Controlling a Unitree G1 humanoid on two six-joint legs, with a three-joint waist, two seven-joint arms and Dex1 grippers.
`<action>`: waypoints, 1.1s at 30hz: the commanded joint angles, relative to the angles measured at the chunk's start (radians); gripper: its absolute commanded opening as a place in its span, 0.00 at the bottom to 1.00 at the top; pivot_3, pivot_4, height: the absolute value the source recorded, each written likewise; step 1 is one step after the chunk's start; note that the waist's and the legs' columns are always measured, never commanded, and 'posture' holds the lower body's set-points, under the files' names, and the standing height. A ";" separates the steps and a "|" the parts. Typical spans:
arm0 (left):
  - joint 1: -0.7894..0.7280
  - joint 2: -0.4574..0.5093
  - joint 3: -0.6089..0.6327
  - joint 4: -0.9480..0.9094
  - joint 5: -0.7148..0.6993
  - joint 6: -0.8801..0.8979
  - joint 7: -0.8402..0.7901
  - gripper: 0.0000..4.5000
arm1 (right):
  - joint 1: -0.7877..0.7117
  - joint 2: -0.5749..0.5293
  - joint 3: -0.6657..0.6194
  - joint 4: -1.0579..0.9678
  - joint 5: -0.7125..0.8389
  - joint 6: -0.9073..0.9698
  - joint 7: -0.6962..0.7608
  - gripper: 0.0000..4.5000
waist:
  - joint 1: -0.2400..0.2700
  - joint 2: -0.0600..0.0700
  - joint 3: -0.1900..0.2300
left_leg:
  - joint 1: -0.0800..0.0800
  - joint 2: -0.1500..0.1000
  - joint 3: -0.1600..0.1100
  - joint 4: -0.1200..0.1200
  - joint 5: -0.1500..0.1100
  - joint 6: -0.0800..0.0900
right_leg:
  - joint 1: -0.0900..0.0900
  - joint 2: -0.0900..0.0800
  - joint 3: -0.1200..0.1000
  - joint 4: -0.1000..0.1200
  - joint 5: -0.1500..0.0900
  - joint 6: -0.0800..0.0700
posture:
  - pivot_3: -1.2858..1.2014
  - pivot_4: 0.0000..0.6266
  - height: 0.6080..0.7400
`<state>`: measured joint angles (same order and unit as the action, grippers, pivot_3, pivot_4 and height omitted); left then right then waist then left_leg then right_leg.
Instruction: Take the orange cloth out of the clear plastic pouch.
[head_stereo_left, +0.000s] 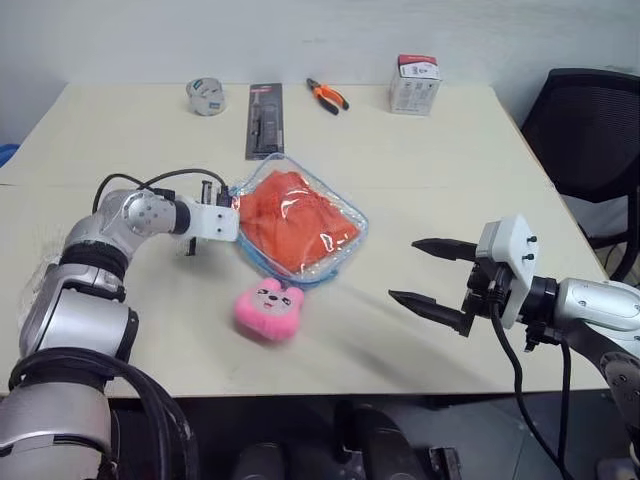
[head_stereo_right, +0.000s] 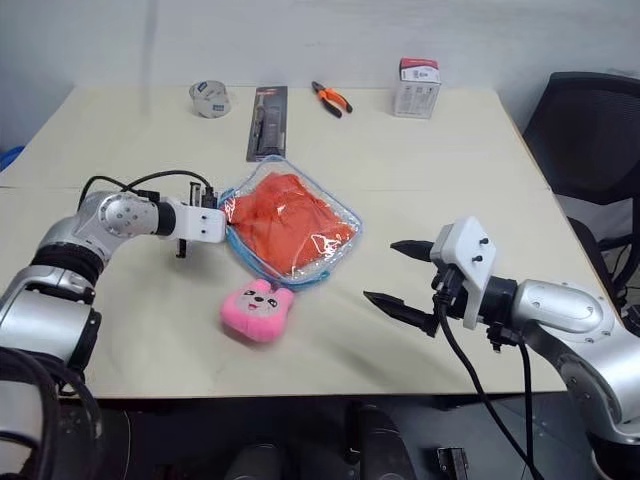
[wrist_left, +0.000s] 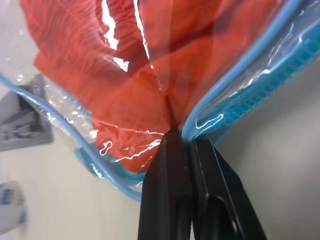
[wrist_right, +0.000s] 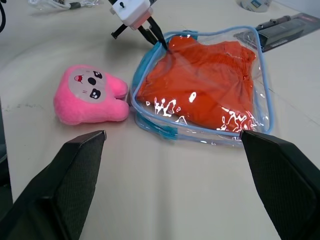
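My left gripper (wrist_left: 181, 137) has its jaws pressed together, pinching the light blue zipper edge of the clear plastic pouch (head_stereo_left: 345, 232) at the pouch's left side. In the left wrist view the two black fingers (wrist_left: 167, 190) meet tight at the tips right where the blue trim folds in, orange fabric just past them. Can't tell whether any of the cloth itself is caught in the pinch or only the plastic and trim.

My right gripper (head_stereo_left: 430, 273) hovers over the tabletop (head_stereo_left: 420, 150) to the right of the pouch, jaws spread wide, holding nothing, apart from everything.

The orange cloth (head_stereo_left: 297, 220) is still fully inside the pouch, wrinkled and folded, taking up most of it. The pouch lies flat near the middle of the tabletop.

A pink plush toy (head_stereo_left: 267, 309) sits just in front of the pouch's near corner, face up; the link between it and the pouch is not clear to see.

Along the far edge of the tabletop: a roll of tape (head_stereo_left: 206, 96) at the left, a long dark packaged item (head_stereo_left: 265, 119) beside it, orange-handled pliers (head_stereo_left: 328, 96), and a small white box (head_stereo_left: 415, 84) with a red top. A black chair (head_stereo_left: 585, 130) stands off the right side.
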<state>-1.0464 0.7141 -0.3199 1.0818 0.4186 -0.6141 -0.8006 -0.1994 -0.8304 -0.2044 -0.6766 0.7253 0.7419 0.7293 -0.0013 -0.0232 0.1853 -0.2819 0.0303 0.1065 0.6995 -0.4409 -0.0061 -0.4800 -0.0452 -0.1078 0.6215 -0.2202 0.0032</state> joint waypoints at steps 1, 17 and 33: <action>0.266 0.017 0.078 -0.569 -0.129 0.487 -0.186 0.00 | -0.025 -0.014 -0.005 -0.013 -0.012 -0.031 0.007 1.00 | -0.002 0.000 0.000 | 0.001 0.000 -0.001 0.000 0.000 0.000 | 0.000 0.000 0.001 0.000 0.000 0.000 | 0.52 0.24 1.00; 0.596 -0.124 0.089 -1.515 0.031 1.668 -0.057 0.15 | -0.054 -0.006 0.064 0.049 -0.089 -0.097 0.064 1.00 | 0.009 0.000 0.000 | 0.001 -0.001 -0.008 0.001 0.000 0.000 | 0.001 0.002 0.006 -0.002 0.000 0.000 | 0.52 0.24 1.00; 0.664 0.089 0.379 -1.353 -0.347 1.059 -0.148 0.55 | -0.118 -0.010 0.349 0.213 -0.433 -0.382 0.204 1.00 | 0.002 0.000 0.000 | 0.001 0.000 -0.008 0.000 0.000 -0.001 | -0.001 -0.001 0.004 -0.002 -0.001 -0.002 | 0.52 0.24 1.00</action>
<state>-0.3847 0.7943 0.0142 -0.2819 0.1492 0.5590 -0.9061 -0.2983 -0.8498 0.1138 -0.4686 0.3469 0.4216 0.9209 0.0006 -0.0229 0.1851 -0.2811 0.0304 0.0985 0.6997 -0.4405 -0.0070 -0.4811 -0.0459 -0.1040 0.6199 -0.2215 0.0011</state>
